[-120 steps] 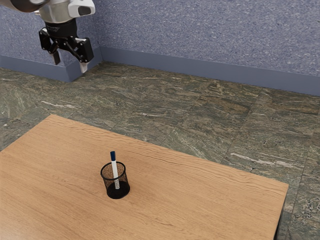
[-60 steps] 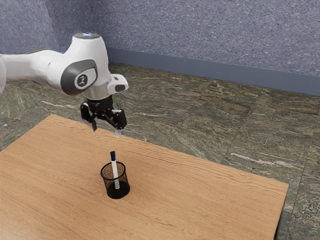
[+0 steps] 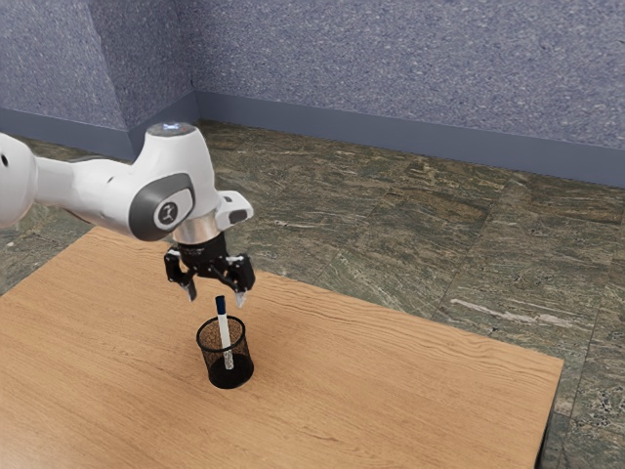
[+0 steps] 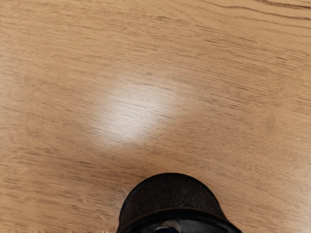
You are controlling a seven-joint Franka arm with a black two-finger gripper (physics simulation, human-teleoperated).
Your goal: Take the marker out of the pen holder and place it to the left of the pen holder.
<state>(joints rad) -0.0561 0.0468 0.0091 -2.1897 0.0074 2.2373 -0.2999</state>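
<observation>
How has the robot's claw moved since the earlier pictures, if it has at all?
Yes. Judged against the unmoved pen cup, the claw has come closer, moving down and toward the exterior view's right.

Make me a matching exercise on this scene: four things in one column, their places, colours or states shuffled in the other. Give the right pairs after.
1. Marker
2. Gripper
3. Pen holder
4. Table

A. Open, with nothing between its fingers
B. Brown, with wood grain
C. Standing inside a container, blue cap up
D. Black, round-rimmed, with mesh walls

Right pairs: 1-C, 2-A, 3-D, 4-B
</observation>
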